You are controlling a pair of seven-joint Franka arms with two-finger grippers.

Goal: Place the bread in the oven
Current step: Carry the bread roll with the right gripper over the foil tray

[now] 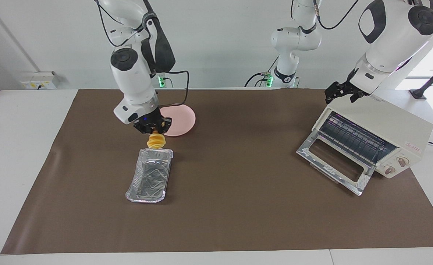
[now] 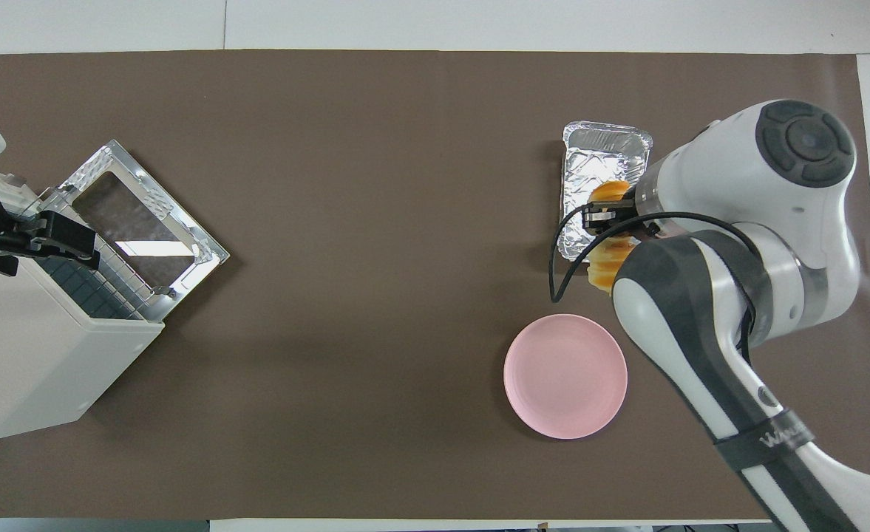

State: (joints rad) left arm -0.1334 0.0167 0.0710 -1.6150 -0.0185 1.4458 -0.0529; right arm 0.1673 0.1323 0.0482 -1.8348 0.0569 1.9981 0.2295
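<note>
Right gripper (image 1: 154,129) is clamped on the bread (image 1: 156,141), fingers pinching its middle so the loaf lies roughly level, airborne over the edge of the foil tray (image 1: 149,175) that lies nearest the robots. From overhead the bread (image 2: 606,229) overlaps that same end of the tray (image 2: 603,164). I read this as mid-carry, bread not yet set down anywhere.

Landmark for everything below: the foil tray.

Risks as I judge them:
- Grip is near the middle only, both ends sticking out — a quick swing could make the loaf pivot or slip out.
- If I lower it here, the loaf meets the tray rim first and could tip the light foil or shove it.
- The ridged loaf looks soft; squeezing harder may deform it.

Surroundings:
- Pink plate (image 1: 179,119) sits bare, nearer the robots than the tray, close to it.
- Oven (image 1: 377,135) stands well apart from the tray, at the left arm's end of the table, door (image 1: 334,165) dropped open, rack visible.
- Left gripper (image 1: 343,92) waits, jaws spread wide and holding nothing, over the oven's top corner.
- Between tray and oven I see only brown mat (image 1: 238,191) — nothing blocks the path, though the left gripper hangs near the oven mouth.
</note>
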